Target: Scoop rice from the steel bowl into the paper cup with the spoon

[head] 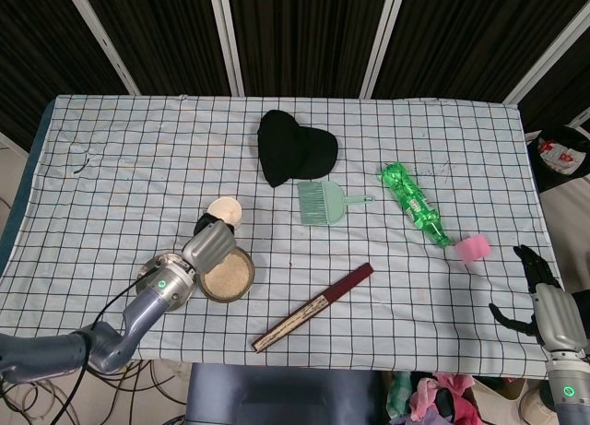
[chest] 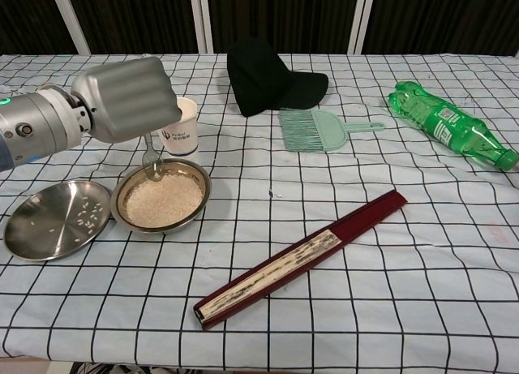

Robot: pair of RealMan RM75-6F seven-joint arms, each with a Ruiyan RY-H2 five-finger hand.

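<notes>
My left hand (chest: 130, 98) (head: 210, 245) grips a metal spoon (chest: 152, 159) that hangs nearly straight down. The spoon's tip touches the back of the rice in the steel bowl (chest: 162, 199) (head: 227, 275). Just behind the bowl stands the white paper cup (chest: 178, 129) (head: 225, 210), partly hidden by my hand. My right hand (head: 539, 291) hangs off the table's right edge in the head view, away from everything, with fingers apart and nothing in them.
A shallow steel plate (chest: 55, 220) with a few rice grains lies left of the bowl. A black cap (chest: 268, 78), green dustpan brush (chest: 316, 131), green bottle (chest: 450, 135), folded red fan (chest: 300, 256) and a pink block (head: 473, 249) lie further right.
</notes>
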